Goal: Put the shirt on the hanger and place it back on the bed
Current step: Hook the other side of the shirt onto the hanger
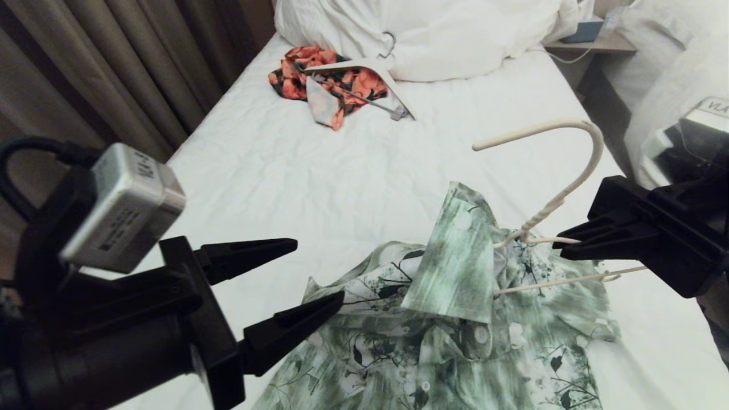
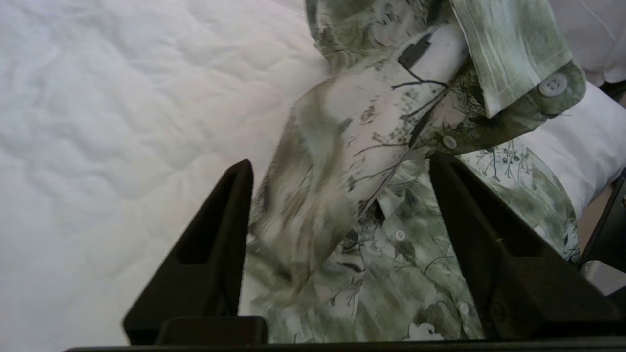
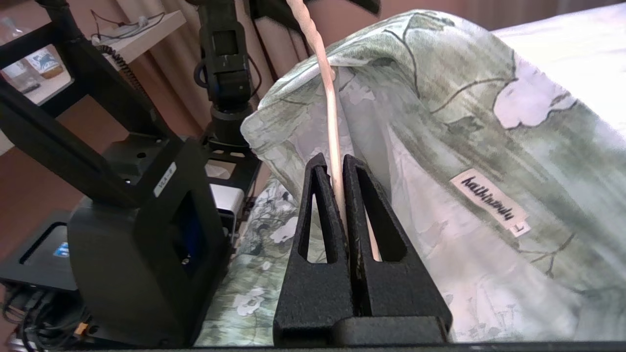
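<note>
Spread and empty, the left gripper [image 1: 307, 273] is best re-closed on the shirt [image 1: 455, 319] shoulder while the hanger [image 1: 555, 205] is pinched by the right gripper [image 1: 561, 239].

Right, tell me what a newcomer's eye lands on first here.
First, the green shirt near the foot of the bed, with the cream hanger rising from its collar, pinched by the right gripper. Then the left gripper, open beside the shirt's shoulder. Farther up, an orange-red garment lies under a white hanger.
</note>
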Tool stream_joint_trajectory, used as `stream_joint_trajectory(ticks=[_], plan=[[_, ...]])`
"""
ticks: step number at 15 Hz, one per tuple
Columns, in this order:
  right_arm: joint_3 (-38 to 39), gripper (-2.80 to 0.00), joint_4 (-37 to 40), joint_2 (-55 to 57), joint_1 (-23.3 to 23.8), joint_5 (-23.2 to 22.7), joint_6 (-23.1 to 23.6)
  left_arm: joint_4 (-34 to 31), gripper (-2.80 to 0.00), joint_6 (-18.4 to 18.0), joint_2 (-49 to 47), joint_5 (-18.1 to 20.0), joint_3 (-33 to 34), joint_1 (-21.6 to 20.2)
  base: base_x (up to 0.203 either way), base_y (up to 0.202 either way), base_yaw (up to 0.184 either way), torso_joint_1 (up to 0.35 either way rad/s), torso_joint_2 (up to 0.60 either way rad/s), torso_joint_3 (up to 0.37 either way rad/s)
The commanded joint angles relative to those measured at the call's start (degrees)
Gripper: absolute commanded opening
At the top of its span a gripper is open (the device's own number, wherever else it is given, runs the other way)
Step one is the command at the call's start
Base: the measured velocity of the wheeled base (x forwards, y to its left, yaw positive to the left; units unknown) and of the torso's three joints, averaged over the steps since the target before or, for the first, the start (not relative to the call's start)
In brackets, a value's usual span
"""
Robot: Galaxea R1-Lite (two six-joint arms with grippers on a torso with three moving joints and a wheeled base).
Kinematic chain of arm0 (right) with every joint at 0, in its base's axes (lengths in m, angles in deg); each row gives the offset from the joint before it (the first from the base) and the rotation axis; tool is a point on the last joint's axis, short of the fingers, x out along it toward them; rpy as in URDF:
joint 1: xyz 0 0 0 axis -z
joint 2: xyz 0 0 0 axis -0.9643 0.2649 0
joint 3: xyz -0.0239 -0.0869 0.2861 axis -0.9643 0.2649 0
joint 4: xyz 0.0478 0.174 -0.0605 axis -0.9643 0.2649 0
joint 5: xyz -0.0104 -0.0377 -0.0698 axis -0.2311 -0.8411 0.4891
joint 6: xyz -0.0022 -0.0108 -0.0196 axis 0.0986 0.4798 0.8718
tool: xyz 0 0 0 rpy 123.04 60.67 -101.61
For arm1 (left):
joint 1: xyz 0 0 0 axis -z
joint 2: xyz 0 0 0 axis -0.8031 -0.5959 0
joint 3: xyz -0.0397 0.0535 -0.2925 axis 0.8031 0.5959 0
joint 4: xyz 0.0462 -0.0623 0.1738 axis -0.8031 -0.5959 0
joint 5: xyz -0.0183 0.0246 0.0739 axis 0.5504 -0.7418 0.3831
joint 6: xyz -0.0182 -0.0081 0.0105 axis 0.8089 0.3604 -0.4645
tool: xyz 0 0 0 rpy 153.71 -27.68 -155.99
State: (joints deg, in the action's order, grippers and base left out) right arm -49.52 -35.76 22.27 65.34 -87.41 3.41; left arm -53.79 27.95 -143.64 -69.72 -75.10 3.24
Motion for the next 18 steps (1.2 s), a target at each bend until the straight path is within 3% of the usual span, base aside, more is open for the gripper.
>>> stream_joint_trajectory(ticks=[1,4,18], plan=[[-1.16,-2.80,0.24,0.22,0.07,-0.47,0.35,1.28,0.00,-0.05,-6.49,0.62,-1.32,0.26,0.000,0.000,0.000,0.000,0.00,0.000],[-1.87,-2.80,0.26,0.04,-0.02,-0.47,0.35,4.40,0.00,-0.30,-11.91,1.35,-4.31,0.79,0.000,0.000,0.000,0.000,0.00,0.000],[0.06,-2.80,0.23,-1.10,-0.19,-0.55,0.53,4.58,0.00,-1.12,-20.71,4.55,-11.08,2.93,0.000,0.000,0.000,0.000,0.00,0.000]])
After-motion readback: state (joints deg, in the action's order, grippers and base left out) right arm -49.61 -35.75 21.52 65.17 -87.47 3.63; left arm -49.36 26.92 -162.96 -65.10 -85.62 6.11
